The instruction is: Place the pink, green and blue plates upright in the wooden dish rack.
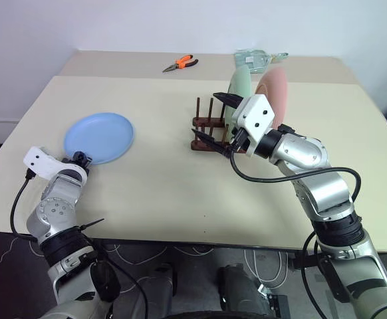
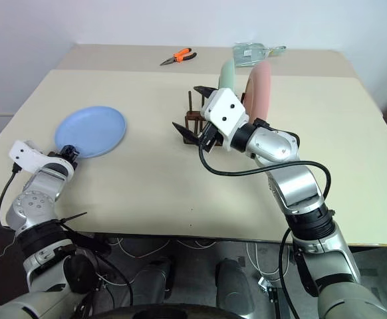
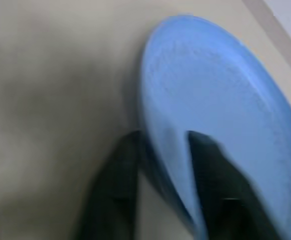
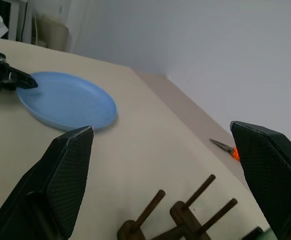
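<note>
Lying flat on the table, well to the left of the wooden dish rack, the blue plate is the one plate not yet racked; the green plate and the pink plate already stand upright at the rack's far end. The plate's near-left rim sits right at the left gripper, which is by far the nearer arm. In the left wrist view its two black fingers straddle that rim, one above the plate and one below, still closing around the edge, so the plate is not yet pinched, and it rests on the table. The right gripper hovers at the rack, jaws spread wide and empty, with bare pegs in front of it. Judging from this, the next move is a lift and a carry rightward to those free pegs.
</note>
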